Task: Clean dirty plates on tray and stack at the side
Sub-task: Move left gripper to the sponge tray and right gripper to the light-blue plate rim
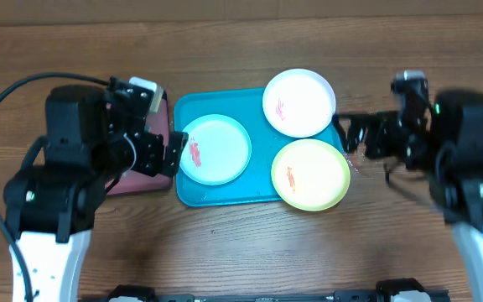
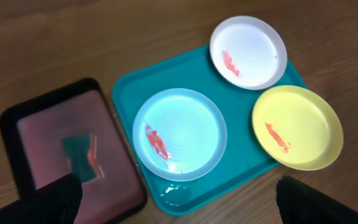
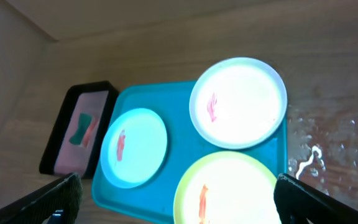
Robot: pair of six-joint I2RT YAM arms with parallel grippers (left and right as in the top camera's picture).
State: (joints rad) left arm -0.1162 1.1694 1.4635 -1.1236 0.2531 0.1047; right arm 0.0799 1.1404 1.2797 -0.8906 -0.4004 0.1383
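L jaws spread wide, nothing betw. them; their dark fingers [image 2: 55,202] sit at the bottom corners of the wrist view. Just ahead of the gap: near rim of the turquoise tray [image 2: 128,87]. The light blue plate [image 2: 179,134] lies flat inside it, red smear on the side toward the left finger. Left of the L jaws, the black-rimmed pink tray [image 2: 42,124] rests on the wood surface [image 2: 42,37] beside the turquoise one. It carries a teal-and-orange item [image 2: 82,155]; can't tell what. Farther, right of the gap: yellow plate [image 2: 297,127], orange-red streak, overhanging the tray rim. Farthest: white plate [image 2: 248,43], red smear, overhanging the far corner.

R jaws likewise wide apart, empty. Yellow plate lies ahead of their gap, white plate beyond it, blue plate ahead-left. Wet glints [image 3: 309,155] show on the surface ahead of the right finger.
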